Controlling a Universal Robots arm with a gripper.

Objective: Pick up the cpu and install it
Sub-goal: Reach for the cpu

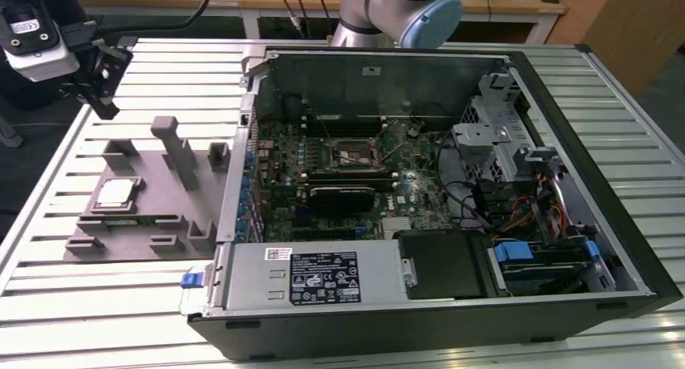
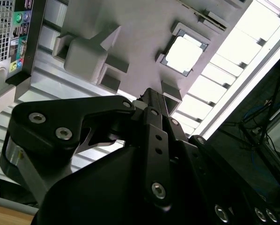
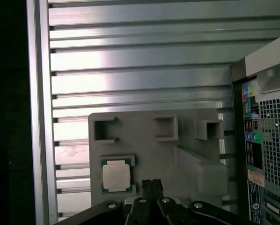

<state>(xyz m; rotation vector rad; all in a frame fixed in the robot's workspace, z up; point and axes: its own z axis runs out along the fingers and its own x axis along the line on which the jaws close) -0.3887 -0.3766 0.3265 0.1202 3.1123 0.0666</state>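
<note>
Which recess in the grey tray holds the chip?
The square one on the exterior view's left side of the tray, seating the cpu; the recess just in front of it holds a green memory stick.

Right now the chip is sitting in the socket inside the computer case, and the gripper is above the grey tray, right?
No. The chip is not in the socket; the exterior view shows it lying on the grey tray, outside the computer case. The gripper is indeed above the grey tray, as the first wrist view shows.
</note>
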